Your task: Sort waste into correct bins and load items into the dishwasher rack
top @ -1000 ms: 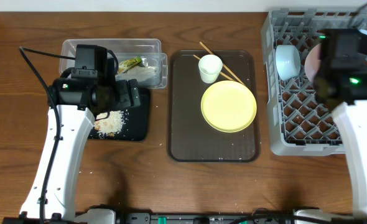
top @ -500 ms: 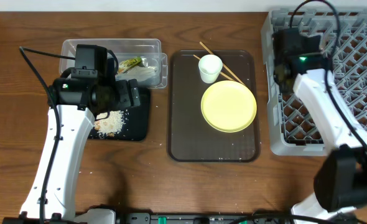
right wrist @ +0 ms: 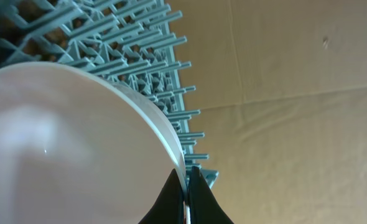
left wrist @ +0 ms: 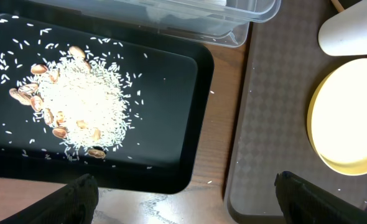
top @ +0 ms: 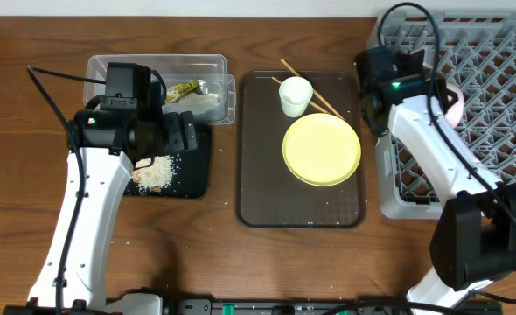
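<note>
in the right wrist view, the right fingers [right wrist: 185,194] are pinched fully together on the thin rim of a small round pale pink bowl [right wrist: 78,143]. the ribs of the large grey plastic lattice rack [top: 503,52], at the upper right of the overhead view, are seen right behind it. whether bowl and rack touch cannot be told. the bowl is judged light, stiff, smooth and breakable. as only the rim is gripped, it could pivot or slip, and the ribs could catch it.

the left fingers [left wrist: 186,180] are spread wide with nothing held, above a shallow black rectangular tray [left wrist: 171,93] of whitish rice scraps [left wrist: 78,99] at the left. a round yellow plate [top: 321,149], a white cup [top: 295,94] and thin wooden chopsticks [top: 324,103] lie on the dark brown serving tray [top: 267,192] at centre, just beside the rack's left wall.
</note>
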`<control>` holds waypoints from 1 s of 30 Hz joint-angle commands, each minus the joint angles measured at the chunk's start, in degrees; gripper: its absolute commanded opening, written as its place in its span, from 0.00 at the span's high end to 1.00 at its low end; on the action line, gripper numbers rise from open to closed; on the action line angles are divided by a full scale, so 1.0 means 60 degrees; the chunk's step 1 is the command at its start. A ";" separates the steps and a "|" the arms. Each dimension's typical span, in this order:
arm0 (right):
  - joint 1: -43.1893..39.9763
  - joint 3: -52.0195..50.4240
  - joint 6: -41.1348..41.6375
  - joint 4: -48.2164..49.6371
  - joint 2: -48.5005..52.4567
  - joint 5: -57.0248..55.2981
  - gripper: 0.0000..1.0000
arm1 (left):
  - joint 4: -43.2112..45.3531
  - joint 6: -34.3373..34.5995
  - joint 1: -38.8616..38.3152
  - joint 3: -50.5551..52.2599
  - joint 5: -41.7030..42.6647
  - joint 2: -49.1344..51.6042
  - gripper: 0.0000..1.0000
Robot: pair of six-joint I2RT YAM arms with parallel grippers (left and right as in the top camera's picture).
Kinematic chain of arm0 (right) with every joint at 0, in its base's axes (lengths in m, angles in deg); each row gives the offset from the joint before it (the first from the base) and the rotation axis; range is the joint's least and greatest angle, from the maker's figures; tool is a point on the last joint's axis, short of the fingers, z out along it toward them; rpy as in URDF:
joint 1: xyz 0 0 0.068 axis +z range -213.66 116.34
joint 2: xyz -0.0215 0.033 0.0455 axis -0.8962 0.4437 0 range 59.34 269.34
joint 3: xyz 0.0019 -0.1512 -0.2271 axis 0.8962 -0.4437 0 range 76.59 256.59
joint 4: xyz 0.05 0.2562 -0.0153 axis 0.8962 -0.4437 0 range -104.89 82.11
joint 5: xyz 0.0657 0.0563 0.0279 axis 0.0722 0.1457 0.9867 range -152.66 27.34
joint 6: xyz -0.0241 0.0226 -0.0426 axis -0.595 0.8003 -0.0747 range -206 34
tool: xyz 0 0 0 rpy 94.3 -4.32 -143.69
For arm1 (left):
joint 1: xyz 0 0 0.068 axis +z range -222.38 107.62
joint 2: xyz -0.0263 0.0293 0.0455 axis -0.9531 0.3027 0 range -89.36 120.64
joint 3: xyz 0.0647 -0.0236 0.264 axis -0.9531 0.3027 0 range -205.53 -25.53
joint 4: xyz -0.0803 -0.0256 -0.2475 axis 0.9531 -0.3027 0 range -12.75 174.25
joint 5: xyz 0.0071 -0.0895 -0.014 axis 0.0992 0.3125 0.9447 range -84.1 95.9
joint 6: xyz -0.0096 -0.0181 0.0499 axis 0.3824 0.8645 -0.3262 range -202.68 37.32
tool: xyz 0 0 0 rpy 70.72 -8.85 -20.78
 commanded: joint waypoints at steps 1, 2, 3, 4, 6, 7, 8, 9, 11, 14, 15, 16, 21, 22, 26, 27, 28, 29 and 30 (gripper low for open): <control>0.0215 -0.0015 -0.0404 0.0018 0.0015 -0.0710 0.99 | -0.0029 -0.0055 0.0022 -0.0033 -0.0120 0.0047 0.07; 0.0219 -0.0022 -0.0423 0.0018 0.0015 -0.0790 0.99 | -0.0029 -0.0055 0.0022 -0.0033 -0.0120 0.0047 0.07; 0.0219 -0.0026 -0.0423 0.0018 0.0015 -0.0911 0.99 | -0.0029 -0.0055 0.0022 -0.0033 -0.0120 0.0047 0.07; 0.0219 -0.0026 -0.0426 0.0018 0.0015 -0.1020 0.99 | -0.0029 -0.0055 0.0022 -0.0033 -0.0120 0.0047 0.07; 0.0219 -0.0026 -0.0645 0.0018 0.0015 -0.1111 0.99 | -0.0029 -0.0055 0.0022 -0.0033 -0.0120 0.0047 0.07; 0.0219 -0.0029 -0.0787 0.0015 0.0015 -0.1111 0.99 | -0.0029 -0.0055 0.0022 -0.0033 -0.0120 0.0047 0.07; 0.0219 -0.0051 -0.0874 0.0011 0.0015 -0.1111 0.99 | -0.0029 -0.0055 0.0022 -0.0033 -0.0120 0.0047 0.07; 0.0219 -0.0084 -0.0936 0.0007 0.0015 -0.1111 0.99 | -0.0029 -0.0055 0.0022 -0.0033 -0.0120 0.0047 0.07; 0.0215 -0.0193 -0.1082 0.0004 0.0015 -0.1107 0.99 | -0.0029 -0.0055 0.0022 -0.0033 -0.0120 0.0047 0.07; 0.0215 -0.0474 -0.1093 0.0015 0.0015 -0.1104 0.99 | -0.0029 -0.0055 0.0022 -0.0033 -0.0120 0.0047 0.07; 0.0215 -0.0597 -0.1096 0.0011 0.0015 -0.1107 0.99 | -0.0029 -0.0055 0.0022 -0.0033 -0.0120 0.0047 0.07; 0.0215 -0.0710 -0.1093 0.0015 0.0015 -0.1107 0.99 | -0.0029 -0.0055 0.0022 -0.0033 -0.0120 0.0047 0.07; 0.0197 -0.1213 -0.1093 0.0208 0.0015 -0.1104 0.99 | -0.0029 -0.0055 0.0022 -0.0033 -0.0120 0.0047 0.07; 0.0200 -0.1257 -0.1093 0.0270 0.0015 -0.1100 0.99 | -0.0029 -0.0055 0.0022 -0.0033 -0.0120 0.0047 0.07; 0.0200 -0.1293 -0.1096 0.0328 0.0015 -0.0958 0.99 | -0.0029 -0.0055 0.0022 -0.0029 -0.0120 0.0047 0.07; 0.0200 -0.1293 -0.1096 0.0302 0.0015 -0.0965 0.99 | -0.0029 -0.0055 0.0022 -0.0029 -0.0120 0.0047 0.07; 0.0200 -0.1293 -0.1100 0.0299 0.0015 -0.1031 0.99 | -0.0029 -0.0055 0.0022 -0.0029 -0.0120 0.0047 0.07; 0.0189 -0.1293 -0.1122 0.0302 0.0015 -0.1308 0.99 | -0.0029 -0.0055 0.0022 -0.0033 -0.0120 0.0047 0.07; 0.0171 -0.1290 -0.1209 0.0324 0.0015 -0.1577 0.99 | -0.0029 -0.0055 0.0022 -0.0029 -0.0120 0.0047 0.07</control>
